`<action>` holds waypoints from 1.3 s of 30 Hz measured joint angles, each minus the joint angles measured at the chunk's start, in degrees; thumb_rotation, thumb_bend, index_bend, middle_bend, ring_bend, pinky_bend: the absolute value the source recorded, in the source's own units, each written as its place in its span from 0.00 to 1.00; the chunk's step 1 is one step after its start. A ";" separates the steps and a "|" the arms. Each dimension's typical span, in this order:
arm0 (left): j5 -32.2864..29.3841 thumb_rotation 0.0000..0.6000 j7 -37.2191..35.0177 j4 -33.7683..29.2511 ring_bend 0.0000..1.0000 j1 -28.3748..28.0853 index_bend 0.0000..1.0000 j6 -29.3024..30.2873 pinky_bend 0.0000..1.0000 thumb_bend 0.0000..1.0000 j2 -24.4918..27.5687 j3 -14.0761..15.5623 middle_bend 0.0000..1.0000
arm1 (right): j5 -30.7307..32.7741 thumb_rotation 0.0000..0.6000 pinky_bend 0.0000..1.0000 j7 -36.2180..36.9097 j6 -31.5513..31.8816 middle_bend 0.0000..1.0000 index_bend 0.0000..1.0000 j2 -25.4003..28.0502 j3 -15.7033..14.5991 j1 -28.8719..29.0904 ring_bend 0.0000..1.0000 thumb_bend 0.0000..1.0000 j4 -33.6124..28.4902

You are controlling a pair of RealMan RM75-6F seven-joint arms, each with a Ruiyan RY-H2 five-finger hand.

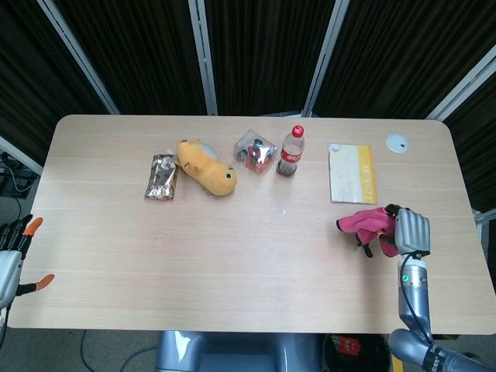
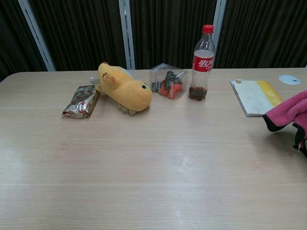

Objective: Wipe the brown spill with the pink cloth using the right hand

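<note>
My right hand [image 1: 411, 231] grips the pink cloth [image 1: 369, 225] near the table's right edge, in front of the notebook. The black-edged cloth hangs bunched from the hand, to its left. In the chest view only the cloth [image 2: 289, 112] shows at the right border, lifted off the table; the hand itself is out of frame there. I cannot make out a brown spill; only a faint pale smear [image 2: 183, 167] marks the middle of the table. My left hand [image 1: 14, 256] hangs off the table's near left corner, fingers apart and holding nothing.
Along the back stand a cola bottle [image 2: 203, 63], a clear box of small items [image 2: 167, 81], a yellow plush toy [image 2: 124, 88] and a foil snack packet [image 2: 82, 101]. A white-and-yellow notebook [image 2: 255, 96] and a small white disc [image 2: 289, 79] lie at the right.
</note>
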 measured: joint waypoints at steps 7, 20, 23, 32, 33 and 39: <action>0.18 1.00 -0.09 -0.02 0.00 -0.04 0.07 0.01 0.00 0.00 -0.05 0.03 0.00 | 3.54 1.00 0.19 -2.09 -1.56 0.00 0.06 3.31 -0.62 -0.22 0.00 0.11 -5.11; 0.95 1.00 -0.68 0.15 0.00 -0.33 0.07 -0.05 0.00 0.00 -0.41 0.09 0.00 | 2.45 1.00 0.18 -2.40 3.93 0.00 0.04 12.37 -0.56 -3.27 0.00 0.10 -15.23; 1.40 1.00 -0.96 0.13 0.00 -0.32 0.07 0.16 0.00 0.00 -0.45 0.16 0.00 | -1.73 1.00 0.17 -1.40 5.49 0.00 0.04 15.20 -1.65 -4.72 0.00 0.05 -18.05; 5.34 1.00 -3.00 0.96 0.00 0.19 0.08 2.17 0.00 0.00 -0.43 1.28 0.00 | -24.64 1.00 0.11 3.16 15.32 0.00 0.00 21.55 -11.71 -12.97 0.00 0.00 -20.21; 5.48 1.00 -2.74 0.99 0.00 0.26 0.07 2.22 0.00 0.00 -0.37 1.43 0.00 | -26.84 1.00 0.09 3.48 16.58 0.00 0.00 21.69 -12.92 -13.90 0.00 0.00 -19.38; 6.59 1.00 -0.70 1.36 0.00 0.45 0.05 2.60 0.00 0.00 -0.17 1.96 0.00 | -34.84 1.00 0.07 3.58 22.40 0.00 0.00 20.80 -16.80 -17.38 0.00 0.00 -11.03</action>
